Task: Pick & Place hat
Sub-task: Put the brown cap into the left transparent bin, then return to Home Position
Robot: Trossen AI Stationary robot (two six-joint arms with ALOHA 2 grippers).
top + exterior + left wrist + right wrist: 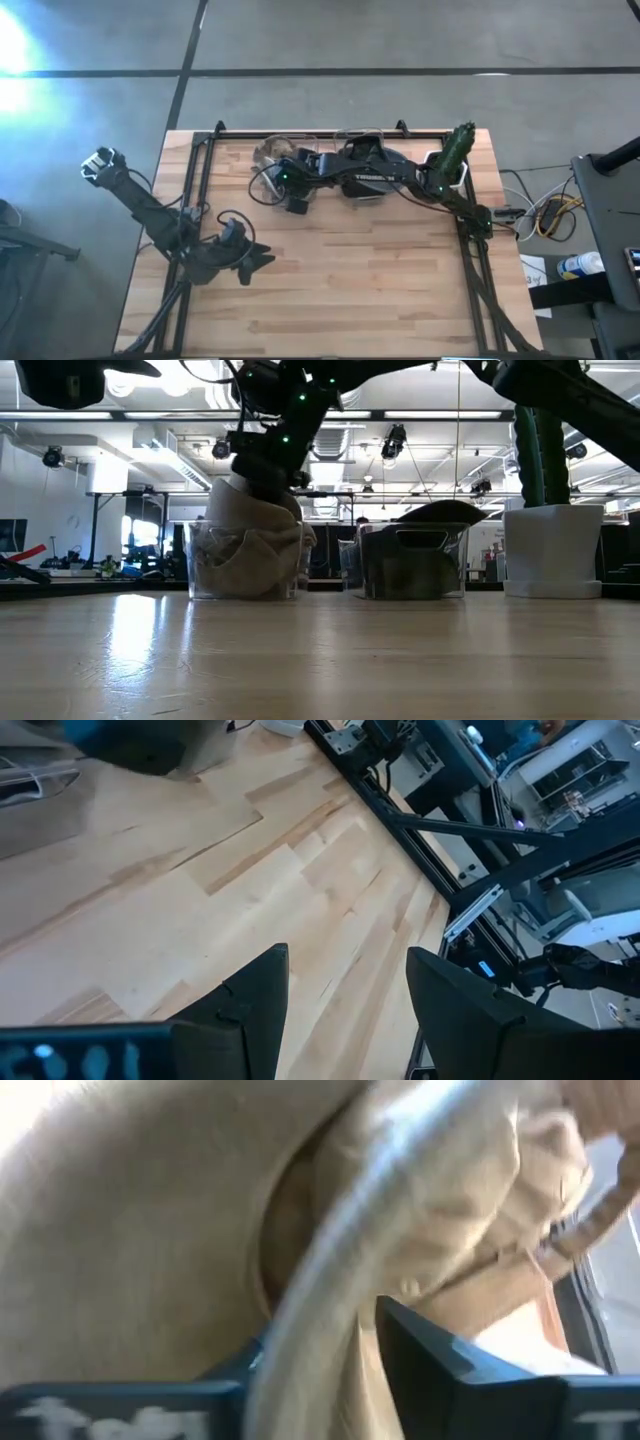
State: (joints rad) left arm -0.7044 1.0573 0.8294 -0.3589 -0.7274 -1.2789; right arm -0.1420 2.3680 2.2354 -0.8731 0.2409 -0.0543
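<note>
- The soft beige fabric hat (245, 530) sat bunched inside the clear plastic bin (200, 570) at the left-centre of the low view, its crown rising above the rim; by my reading the right gripper was letting it go there.
- A second clear plastic bin (412, 565) stood just beside it toward the right of that frame, holding something dark.
- The right gripper (292, 190) reached across the upper middle of the high view, its arm stretched leftward from the upper right of the table (350, 290) and bent down over the hat's bin.
- In the right wrist view the fingers (450, 1360) straddled the hat's brim with beige cloth filling the frame; whether they pinched the hat I could not tell.
- The left gripper (262, 259) waited well above the table at the lower left of the high view, its fingers (250, 995) spread apart over bare wood, holding nothing.
</note>
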